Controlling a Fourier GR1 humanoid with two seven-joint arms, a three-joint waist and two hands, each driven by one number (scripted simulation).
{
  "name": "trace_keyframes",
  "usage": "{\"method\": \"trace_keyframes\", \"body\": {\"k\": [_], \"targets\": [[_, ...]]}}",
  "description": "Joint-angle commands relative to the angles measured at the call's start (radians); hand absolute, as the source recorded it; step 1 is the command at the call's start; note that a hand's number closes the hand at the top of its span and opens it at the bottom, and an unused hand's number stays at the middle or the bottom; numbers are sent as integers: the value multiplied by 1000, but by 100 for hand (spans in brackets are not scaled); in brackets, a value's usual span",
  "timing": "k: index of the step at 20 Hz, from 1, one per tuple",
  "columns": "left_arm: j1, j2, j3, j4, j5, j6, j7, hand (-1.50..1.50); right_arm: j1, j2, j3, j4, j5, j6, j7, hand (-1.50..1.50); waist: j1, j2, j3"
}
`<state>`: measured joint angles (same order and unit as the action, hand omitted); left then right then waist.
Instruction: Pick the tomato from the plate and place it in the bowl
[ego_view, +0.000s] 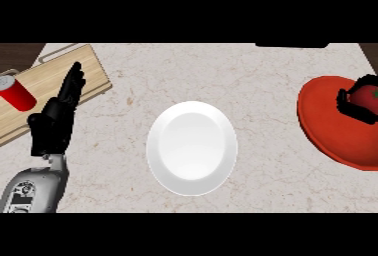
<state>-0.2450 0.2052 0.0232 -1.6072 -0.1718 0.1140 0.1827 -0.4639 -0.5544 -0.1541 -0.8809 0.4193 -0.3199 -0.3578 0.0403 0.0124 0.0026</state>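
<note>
An empty white plate (192, 147) lies in the middle of the counter. At the right edge sits a red bowl (331, 135). Over the bowl's right part is my right hand (345, 102), only its black fingers showing, curled round the red tomato (364, 100), whose green stem peeks out at the frame's edge. Whether the tomato touches the bowl I cannot tell. My left hand (55, 120) rests at the left, open with fingers pointing up, far from plate and bowl.
A wooden cutting board (52, 75) lies at the back left with a red can (16, 93) on it; my left fingertips overlap its edge. A dark object (291, 45) sits at the counter's far edge.
</note>
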Motion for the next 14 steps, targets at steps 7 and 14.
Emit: {"method": "trace_keyframes", "body": {"k": [7,14], "targets": [[6,12,21,8,17,-23,-22,0,-191,-19,-94,447,-102,233,-262,-150,8,5,2],[-3,-1,21,19,-2,-4,-7,0,-258,-33,-190,575,-176,297,-413,-150,-5,1,1]]}}
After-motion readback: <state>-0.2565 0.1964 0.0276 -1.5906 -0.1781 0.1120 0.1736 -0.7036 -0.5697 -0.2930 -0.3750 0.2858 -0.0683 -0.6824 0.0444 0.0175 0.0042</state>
